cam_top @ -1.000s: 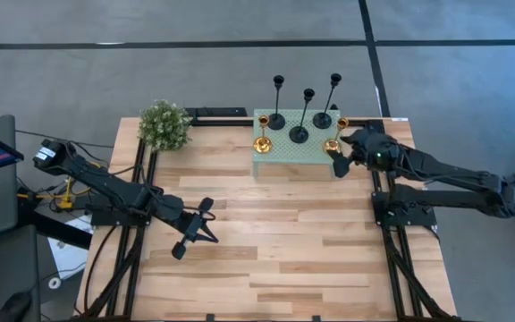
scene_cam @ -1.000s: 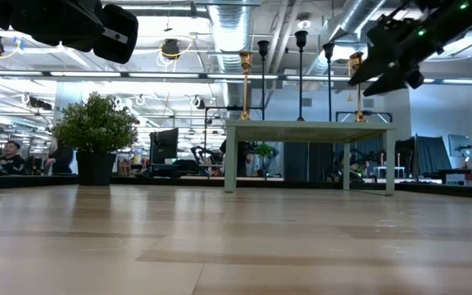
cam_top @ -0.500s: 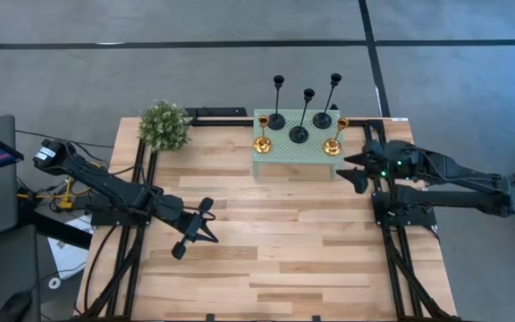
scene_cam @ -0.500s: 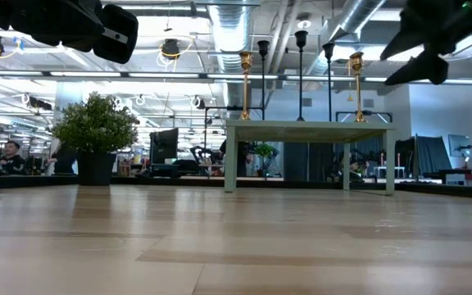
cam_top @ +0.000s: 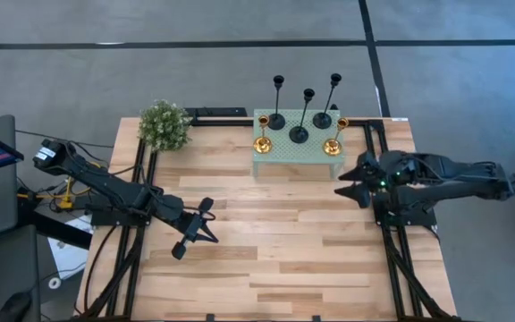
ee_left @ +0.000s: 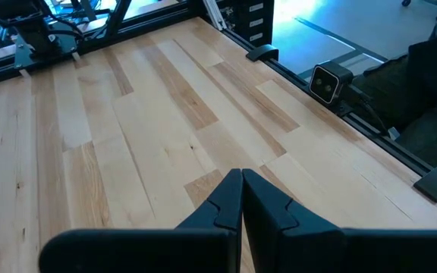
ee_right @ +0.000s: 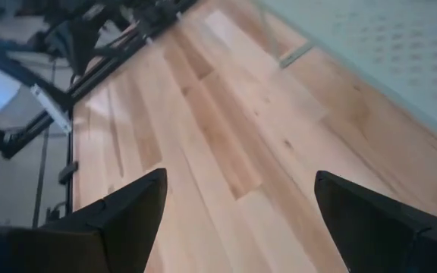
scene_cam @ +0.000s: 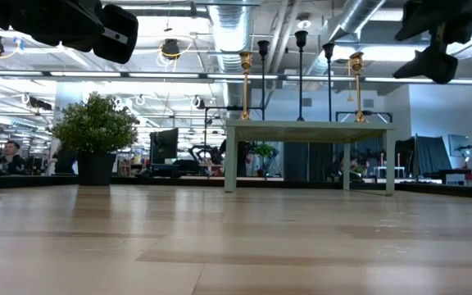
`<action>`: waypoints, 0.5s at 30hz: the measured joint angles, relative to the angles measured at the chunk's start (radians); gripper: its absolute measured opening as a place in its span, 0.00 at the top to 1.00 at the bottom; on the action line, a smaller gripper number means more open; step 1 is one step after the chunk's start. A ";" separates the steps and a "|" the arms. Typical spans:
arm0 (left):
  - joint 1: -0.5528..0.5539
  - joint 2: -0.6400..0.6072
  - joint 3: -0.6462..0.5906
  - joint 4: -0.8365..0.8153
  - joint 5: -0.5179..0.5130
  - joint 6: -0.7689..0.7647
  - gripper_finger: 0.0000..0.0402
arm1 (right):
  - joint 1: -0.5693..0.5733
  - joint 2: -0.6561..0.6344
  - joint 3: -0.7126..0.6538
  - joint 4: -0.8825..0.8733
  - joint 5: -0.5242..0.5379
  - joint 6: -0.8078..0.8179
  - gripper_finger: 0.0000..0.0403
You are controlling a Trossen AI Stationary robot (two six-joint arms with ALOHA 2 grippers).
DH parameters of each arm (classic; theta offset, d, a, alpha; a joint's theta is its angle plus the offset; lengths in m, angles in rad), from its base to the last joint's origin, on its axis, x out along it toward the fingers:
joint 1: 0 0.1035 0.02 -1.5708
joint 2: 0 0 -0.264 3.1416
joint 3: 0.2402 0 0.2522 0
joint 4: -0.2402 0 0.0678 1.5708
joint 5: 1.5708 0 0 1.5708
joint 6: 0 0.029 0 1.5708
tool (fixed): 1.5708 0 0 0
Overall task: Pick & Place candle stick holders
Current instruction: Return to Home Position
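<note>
Three tall black holders (cam_top: 299, 114) and two short gold holders, one at the stand's left (cam_top: 261, 141) and one at its right (cam_top: 332, 143), stand by their bases on the pale green mesh stand (cam_top: 295, 154) at the table's far side. They also show in the low view, the gold ones (scene_cam: 246, 86) in front. My right gripper (cam_top: 350, 184) is open and empty, in front of the stand's right end, above the table; the right wrist view shows its fingers wide apart (ee_right: 234, 205). My left gripper (cam_top: 197, 234) is shut and empty over the table's left middle (ee_left: 241, 193).
A small green bushy plant (cam_top: 164, 125) stands at the table's far left. Black frame rails (cam_top: 141, 179) run along both table sides. Bare wood lies between the two grippers (cam_top: 275, 233).
My right gripper has drawn back from the right gold holder on the stand, toward the table's near and right side, and has turned. The gold holder stays upright on the stand. My left arm has kept still.
</note>
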 joint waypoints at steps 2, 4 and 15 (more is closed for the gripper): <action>0.000 0.000 0.000 0.000 0.000 0.000 0.98 | 0.037 0.015 0.000 0.016 0.030 -0.015 0.19; 0.000 0.000 0.000 0.000 0.000 0.000 0.98 | 0.076 0.033 0.000 0.041 0.071 -0.018 0.19; 0.000 0.000 0.000 0.000 0.000 0.000 0.98 | 0.283 0.157 0.000 0.156 0.298 -0.023 0.20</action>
